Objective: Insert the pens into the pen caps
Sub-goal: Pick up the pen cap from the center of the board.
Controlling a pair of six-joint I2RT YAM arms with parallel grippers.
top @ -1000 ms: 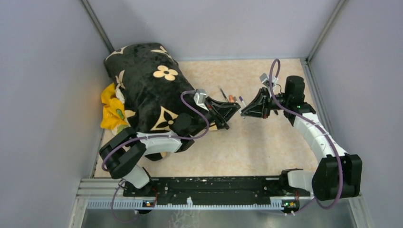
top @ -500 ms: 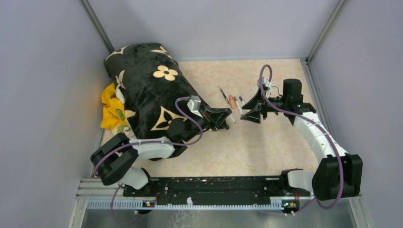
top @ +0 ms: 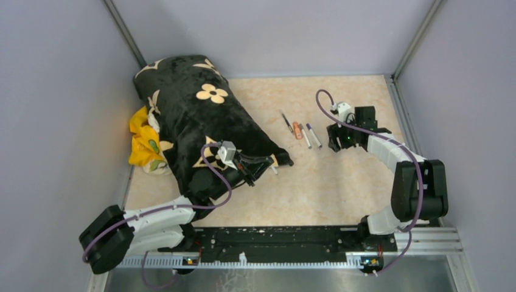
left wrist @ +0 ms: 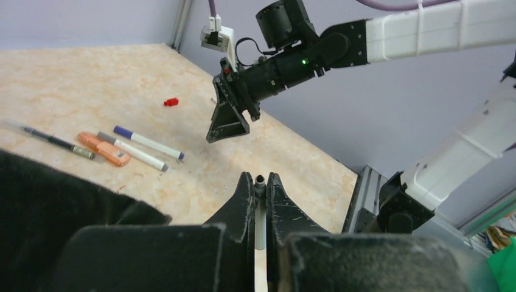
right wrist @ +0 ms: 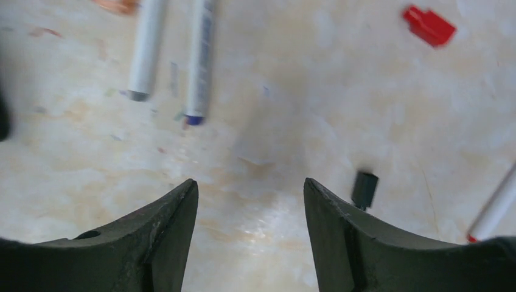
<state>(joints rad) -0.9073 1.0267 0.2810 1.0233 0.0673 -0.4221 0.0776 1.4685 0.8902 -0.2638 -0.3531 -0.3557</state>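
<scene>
Four pens lie in a rough row on the table (top: pixel 316 188), far-centre: thin dark pen (top: pixel 286 121), orange marker (top: pixel 297 130), grey-tipped white marker (top: pixel 304 136), purple-tipped white marker (top: pixel 313 135). The orange and grey-tipped ones are very close; can't tell if they touch.

Left gripper (left wrist: pixel 260 180): jaws clamped tight on a fifth pen, white barrel (left wrist: pixel 260 222). The barrel hangs down crosswise from the fingertips (left wrist: pixel 243 204), with the dark tip pointing up. The gripper hangs by the near edge of the black flower-print cushion (top: pixel 188 109), well apart from the pen row.

Right gripper (right wrist: pixel 249 182): jaws spread wide, nothing between them, aimed down at bare table just right of the row. The tips of the two white markers show at the top of its wrist view.

Caps:
- Black cap (right wrist: pixel 364 190) is on the table just past the outer edge of one right finger (right wrist: pixel 341 237). It is not gripped and is too blurred to say upright or lying.
- Red cap (right wrist: pixel 429 25) is loose on the table, farther back, apart from every pen.
- Red-tipped white pen (right wrist: pixel 496 210) shows at the frame edge near the black cap, uncapped.

Neither cap is on a pen.

Yellow cloth (top: pixel 141 143) is tucked against the cushion's left side.
</scene>
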